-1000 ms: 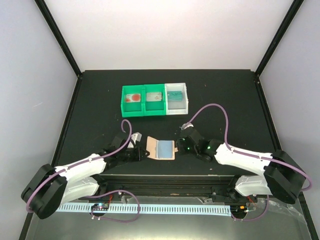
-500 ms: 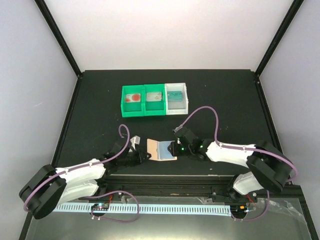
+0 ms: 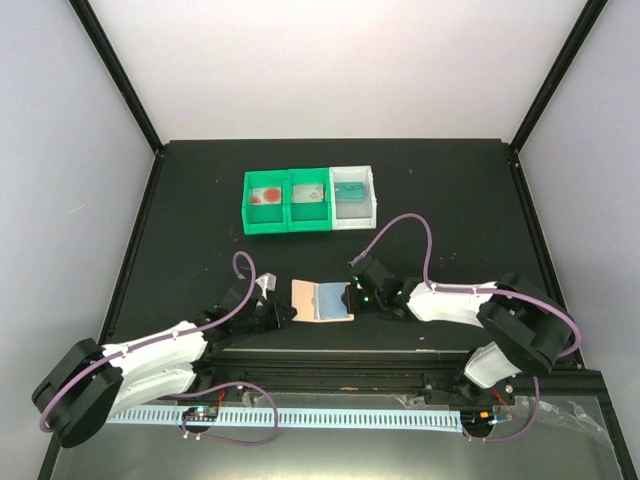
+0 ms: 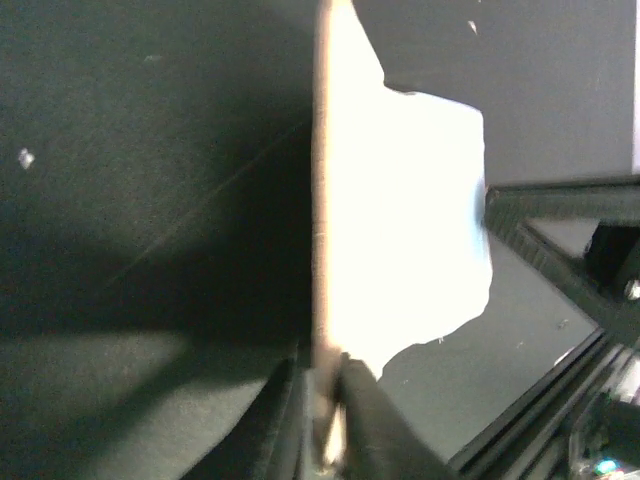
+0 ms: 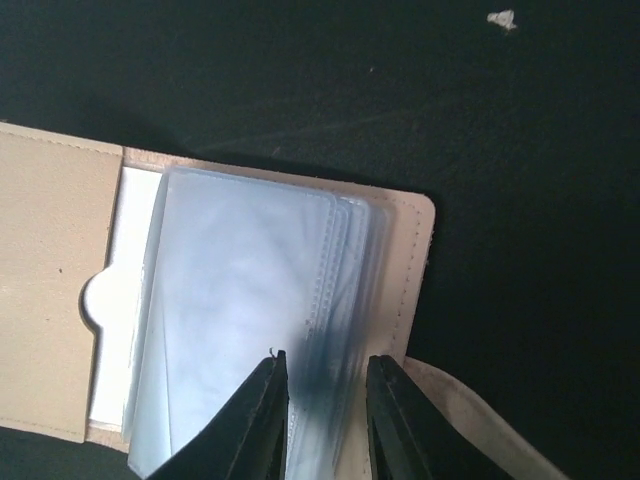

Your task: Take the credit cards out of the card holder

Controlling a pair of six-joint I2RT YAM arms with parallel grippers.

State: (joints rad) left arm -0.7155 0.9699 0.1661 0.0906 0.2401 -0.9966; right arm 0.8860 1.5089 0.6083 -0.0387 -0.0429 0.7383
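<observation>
The card holder (image 3: 322, 300) now lies flat, its edge within the left end effector (image 4: 323, 400) (grip unclear), and the right end effector (image 5: 325, 385), jaws parted, has come over its sleeves (image 5: 240, 300), so extraction looks ready.

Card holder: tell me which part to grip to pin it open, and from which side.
Grip the card holder by its tan left flap, on the outer edge, coming in low from the left. That flap is thin, flat and free of the clear sleeves, which stack over the right half. The left gripper has that edge between its fingers, which suggests a side pinch fits there.
</observation>
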